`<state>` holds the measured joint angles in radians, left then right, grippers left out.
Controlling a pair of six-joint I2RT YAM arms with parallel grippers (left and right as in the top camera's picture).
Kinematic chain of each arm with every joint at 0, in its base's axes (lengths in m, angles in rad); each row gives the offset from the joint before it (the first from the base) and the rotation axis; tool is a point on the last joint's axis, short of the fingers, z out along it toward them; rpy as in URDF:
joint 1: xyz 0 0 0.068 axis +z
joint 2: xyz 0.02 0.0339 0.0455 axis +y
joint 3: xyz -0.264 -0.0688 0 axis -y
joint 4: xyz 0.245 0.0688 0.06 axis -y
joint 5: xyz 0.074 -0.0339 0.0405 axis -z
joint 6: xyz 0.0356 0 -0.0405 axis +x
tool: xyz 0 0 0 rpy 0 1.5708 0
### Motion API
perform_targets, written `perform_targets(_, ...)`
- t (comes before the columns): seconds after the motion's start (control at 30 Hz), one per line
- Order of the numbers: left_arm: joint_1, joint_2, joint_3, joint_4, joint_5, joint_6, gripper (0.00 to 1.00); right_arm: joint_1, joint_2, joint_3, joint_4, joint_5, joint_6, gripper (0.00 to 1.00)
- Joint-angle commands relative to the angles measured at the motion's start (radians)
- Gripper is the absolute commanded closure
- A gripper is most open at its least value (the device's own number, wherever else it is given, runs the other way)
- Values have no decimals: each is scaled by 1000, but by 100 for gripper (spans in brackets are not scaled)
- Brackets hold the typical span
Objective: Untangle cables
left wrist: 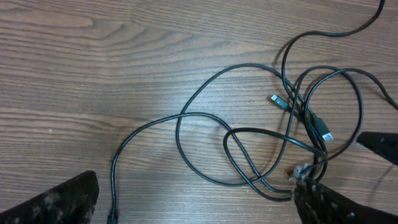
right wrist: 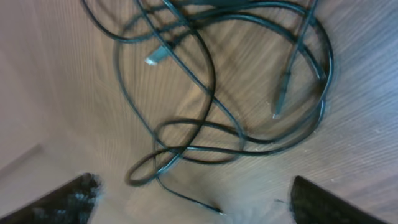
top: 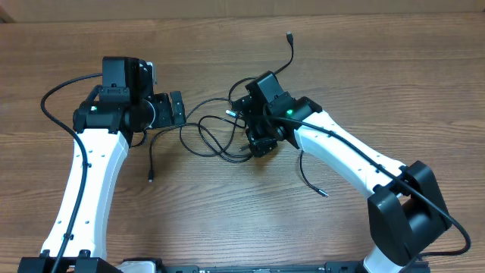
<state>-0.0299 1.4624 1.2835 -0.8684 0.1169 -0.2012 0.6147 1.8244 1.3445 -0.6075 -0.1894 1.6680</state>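
The cables [top: 214, 135] are thin black cords in a loose tangle of loops at the table's middle, between my two arms. Loose ends run out to the far side [top: 289, 36], the front left [top: 151, 178] and the front right [top: 324, 194]. My left gripper [top: 176, 108] is open and empty just left of the tangle. In the left wrist view its fingers [left wrist: 199, 208] straddle bare wood with the loops [left wrist: 249, 155] ahead. My right gripper [top: 259, 142] is open and empty over the tangle's right side. In the right wrist view [right wrist: 196, 205] the loops [right wrist: 205, 124] lie just beyond its fingertips.
The wooden table [top: 379, 76] carries nothing else. Small plugs show inside the tangle [left wrist: 280, 101] [left wrist: 323, 129] [right wrist: 281, 99]. Thick black arm wires run along the left arm [top: 57, 114] and the right arm [top: 356, 148]. The table's far edge [top: 242, 17] is at the top.
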Motion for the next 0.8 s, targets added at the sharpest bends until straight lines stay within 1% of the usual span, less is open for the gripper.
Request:
perform_targets(0.0,3,-11,8,2,6,22,0,3,14,-10,77,31,64,12)
perform_targets(0.13,3,-11,8,2,6,22,0,7,68,-10,154,28,64,13)
perform_targets(0.23,3,-11,8,2,6,22,0,8,110,-10,204,-32,64,12)
perform_targets(0.33,3,-11,8,2,6,22,0,12,141,-10,214,-47,64,14)
perform_targets(0.4,3,-11,8,2,6,22,1,12,160,-10,223,-50,64,23)
perform_targets(0.43,3,-11,8,2,6,22,0,13,172,-10,233,-58,64,39)
perform_targets(0.47,3,-11,8,2,6,22,0,13,176,-10,233,-59,64,60)
perform_targets(0.5,3,-11,8,2,6,22,1,13,177,-10,231,-58,61,78)
perform_targets(0.53,3,-11,8,2,6,22,0,13,177,-10,233,-59,51,92)
perform_targets(0.57,3,-11,8,2,6,22,0,13,177,-10,233,-66,35,96)
perform_targets(0.77,3,-11,8,2,6,22,0,12,148,-8,245,-87,-40,96)
